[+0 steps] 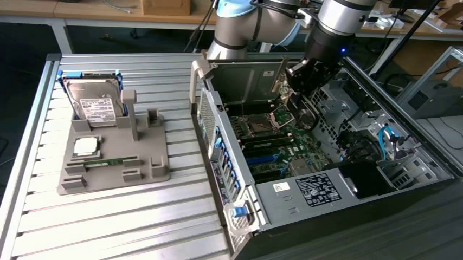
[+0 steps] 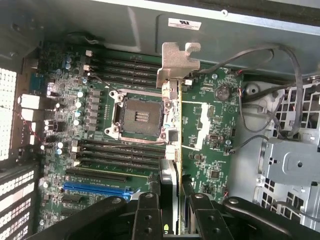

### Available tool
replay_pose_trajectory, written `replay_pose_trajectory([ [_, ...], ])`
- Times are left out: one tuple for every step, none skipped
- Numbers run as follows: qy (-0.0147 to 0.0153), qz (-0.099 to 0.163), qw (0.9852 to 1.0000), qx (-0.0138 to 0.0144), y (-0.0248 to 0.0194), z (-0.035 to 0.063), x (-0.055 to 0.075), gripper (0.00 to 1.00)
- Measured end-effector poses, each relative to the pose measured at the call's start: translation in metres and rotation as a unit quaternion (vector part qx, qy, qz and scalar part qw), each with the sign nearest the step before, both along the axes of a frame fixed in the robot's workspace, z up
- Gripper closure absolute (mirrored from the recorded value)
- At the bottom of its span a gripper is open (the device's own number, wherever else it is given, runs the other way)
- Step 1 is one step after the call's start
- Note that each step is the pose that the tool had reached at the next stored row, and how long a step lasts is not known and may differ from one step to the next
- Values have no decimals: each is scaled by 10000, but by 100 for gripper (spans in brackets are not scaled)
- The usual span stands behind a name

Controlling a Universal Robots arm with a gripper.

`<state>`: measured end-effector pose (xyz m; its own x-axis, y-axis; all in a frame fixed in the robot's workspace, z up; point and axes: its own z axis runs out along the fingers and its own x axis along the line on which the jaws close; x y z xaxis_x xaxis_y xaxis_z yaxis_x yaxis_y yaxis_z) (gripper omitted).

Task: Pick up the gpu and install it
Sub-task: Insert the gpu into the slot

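Note:
The gpu (image 2: 179, 125) shows edge-on in the wrist view as a thin card with its silver bracket (image 2: 176, 62) at the far end. My gripper (image 2: 172, 202) is shut on it, one black finger (image 2: 146, 212) on each side. It hangs above the motherboard (image 2: 210, 150), over the CPU socket (image 2: 137, 117) area. In the exterior view the gripper (image 1: 300, 73) holds the gpu (image 1: 278, 81) upright inside the open computer case (image 1: 217, 124), near the case's far wall.
A blue expansion slot (image 2: 95, 189) and black slots lie on the board beside the card. Loose cables (image 2: 280, 90) and a drive cage (image 2: 295, 165) stand to one side. On the table, a grey holder (image 1: 145, 168) carries a hard drive (image 1: 97, 105) and a memory stick (image 1: 108, 161).

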<state>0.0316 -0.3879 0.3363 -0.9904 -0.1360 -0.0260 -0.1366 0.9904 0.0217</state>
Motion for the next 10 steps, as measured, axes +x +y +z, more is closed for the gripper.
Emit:
replay_pose_trajectory([
  [0, 44, 10000, 0, 0, 0, 0, 73],
  [0, 78, 10000, 0, 0, 0, 0, 73],
  [0, 106, 9999, 0, 0, 0, 0, 73],
  [0, 154, 9999, 0, 0, -1, 0, 73],
  [0, 198, 9998, 0, 0, -1, 0, 73],
  [0, 231, 9997, 0, 0, -1, 0, 73],
  [0, 262, 9997, 0, 0, -1, 0, 73],
  [0, 310, 9995, 0, 0, -2, 0, 73],
  [0, 354, 9994, 0, 0, -2, 0, 73],
  [0, 380, 9993, 0, 0, -2, 0, 73],
])
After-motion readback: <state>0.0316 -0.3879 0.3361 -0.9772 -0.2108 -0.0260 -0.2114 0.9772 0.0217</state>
